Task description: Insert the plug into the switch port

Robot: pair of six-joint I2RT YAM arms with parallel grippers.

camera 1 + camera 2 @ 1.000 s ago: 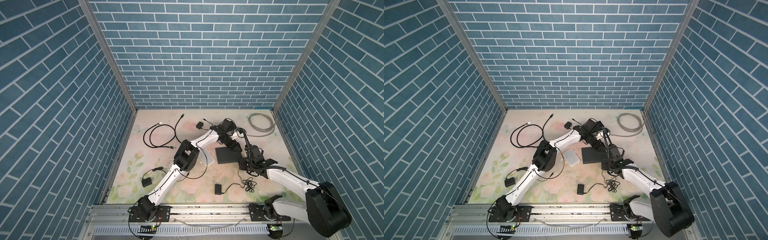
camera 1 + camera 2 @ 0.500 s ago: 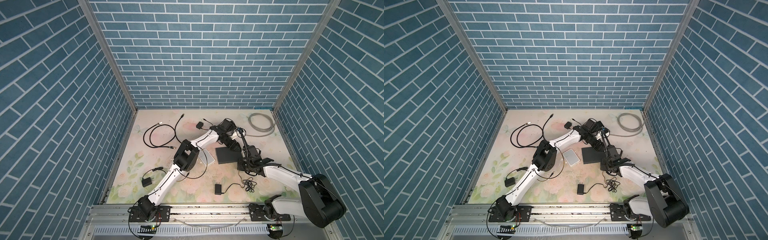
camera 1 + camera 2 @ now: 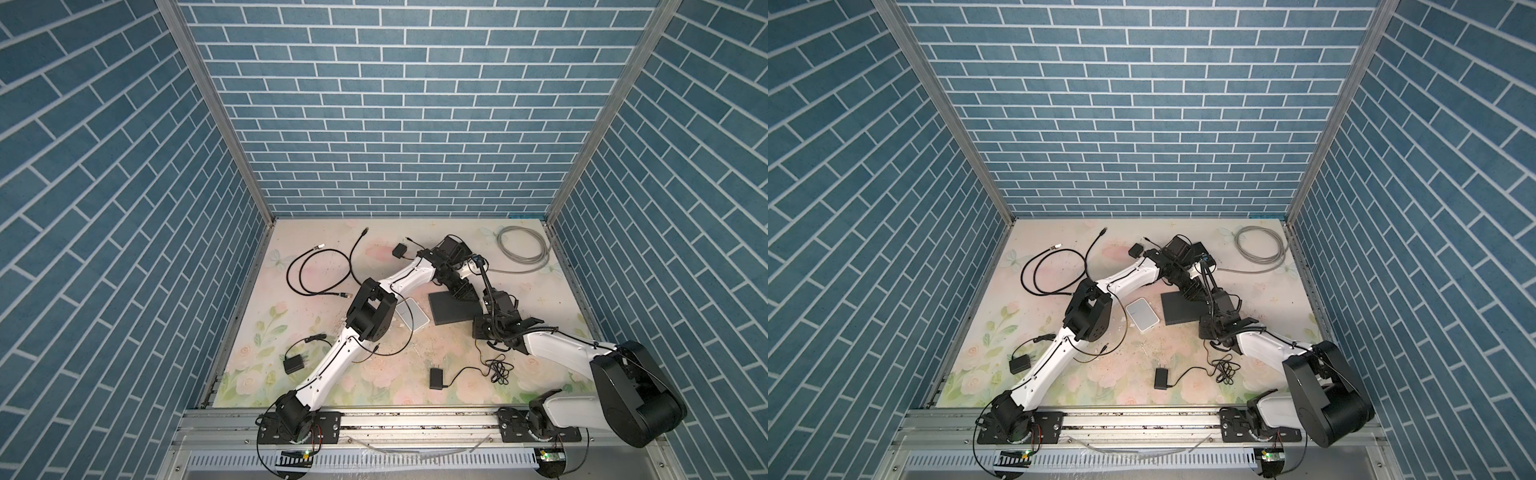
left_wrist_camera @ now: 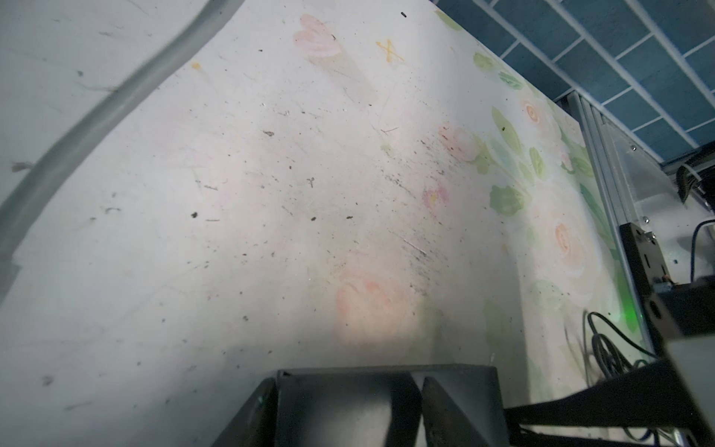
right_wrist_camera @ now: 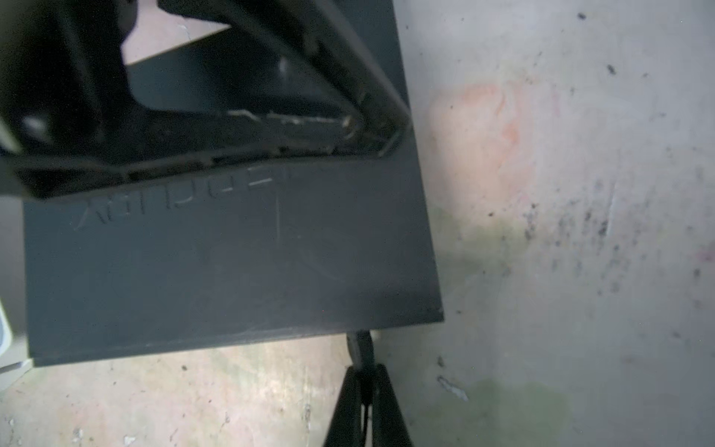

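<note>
The switch [image 3: 451, 316] [image 3: 1181, 309] is a flat dark grey box lying mid-table. My left gripper [image 3: 463, 291] [image 3: 1192, 291] reaches down onto its far right corner. In the left wrist view the switch [image 4: 348, 410] fills the gap of that gripper [image 4: 348, 383], closing on it. My right gripper [image 3: 484, 332] [image 3: 1209, 328] [image 5: 363, 373] is shut on the thin black plug [image 5: 360, 346]. The plug's tip meets the switch's near side [image 5: 232, 271] by its right corner. The port itself is hidden.
The plug's cable tangle [image 3: 498, 370] leads to a black adapter [image 3: 436, 379]. A white box [image 3: 411, 320] lies left of the switch. A grey cable coil [image 3: 523, 249] sits back right, black cable loops [image 3: 320, 274] back left, and another adapter [image 3: 294, 364] front left.
My right gripper has closed its jaws, and the right arm's wrist and elbow have shifted slightly toward the switch. The left arm has stayed on the switch.
</note>
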